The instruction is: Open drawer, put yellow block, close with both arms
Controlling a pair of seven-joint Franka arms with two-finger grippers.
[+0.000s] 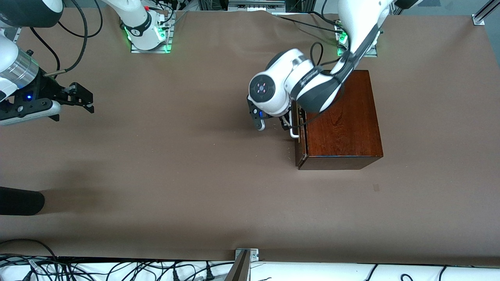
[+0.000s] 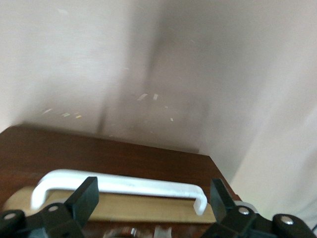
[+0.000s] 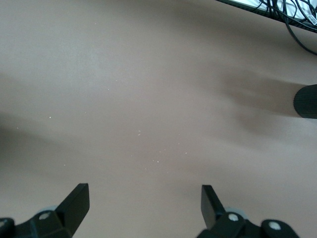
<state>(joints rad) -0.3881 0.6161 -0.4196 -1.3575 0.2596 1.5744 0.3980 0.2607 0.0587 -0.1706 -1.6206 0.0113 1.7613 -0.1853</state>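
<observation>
The dark reddish-brown wooden box (image 1: 343, 117) stands toward the left arm's end of the table. Its drawer (image 1: 301, 150) faces the table's middle and is out by a narrow gap, with a strip of pale wood (image 2: 148, 207) showing inside. The white U-shaped handle (image 1: 293, 134) is on the dark drawer front (image 2: 124, 156). My left gripper (image 1: 287, 124) is at the handle (image 2: 124, 183), open (image 2: 153, 191), with one finger (image 2: 86, 193) in front of the bar. My right gripper (image 1: 89, 102) is open and empty (image 3: 143, 196) over bare table at the right arm's end. The yellow block is out of view.
A black rounded object (image 1: 19, 201) juts in at the right arm's end of the table, nearer to the front camera; it also shows in the right wrist view (image 3: 304, 101). Cables (image 1: 117, 269) lie along the table's front edge. Brown table (image 1: 175, 164) spreads between the arms.
</observation>
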